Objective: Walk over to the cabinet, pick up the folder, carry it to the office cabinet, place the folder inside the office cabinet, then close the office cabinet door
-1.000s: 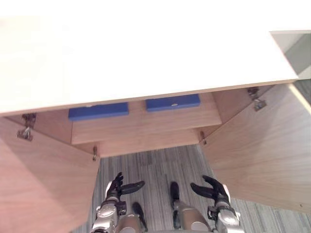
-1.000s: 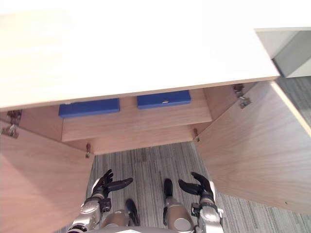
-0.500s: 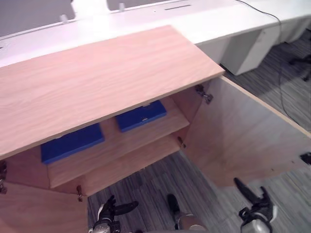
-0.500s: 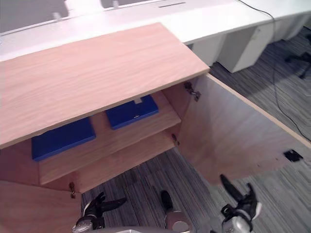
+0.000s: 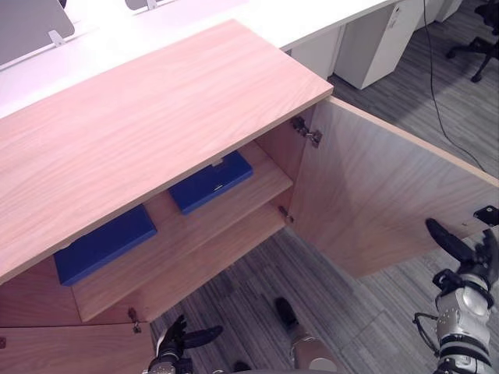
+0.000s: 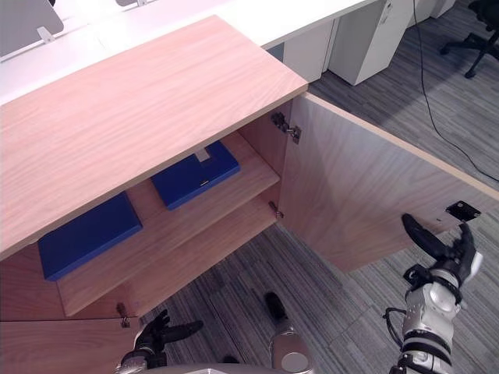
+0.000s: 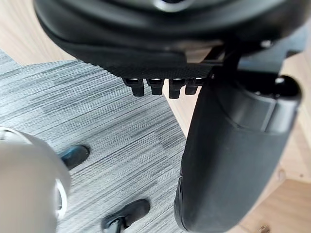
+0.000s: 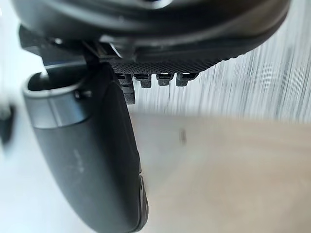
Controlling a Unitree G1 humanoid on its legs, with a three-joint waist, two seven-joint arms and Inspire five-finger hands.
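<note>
Now, the cabinet is seen with its left door and right door swung wide, so that the shelf is exposed. The right door's free edge lies near the right hand, judged to be set there for the closing push; contact cannot be confirmed. The right folder and left folder are laid flat on the shelf, apart, with long axes along its front edge. Neither is held. The right hand's fingers are extended and released. The left hand is hung low over the floor, fingers relaxed, empty.
</note>
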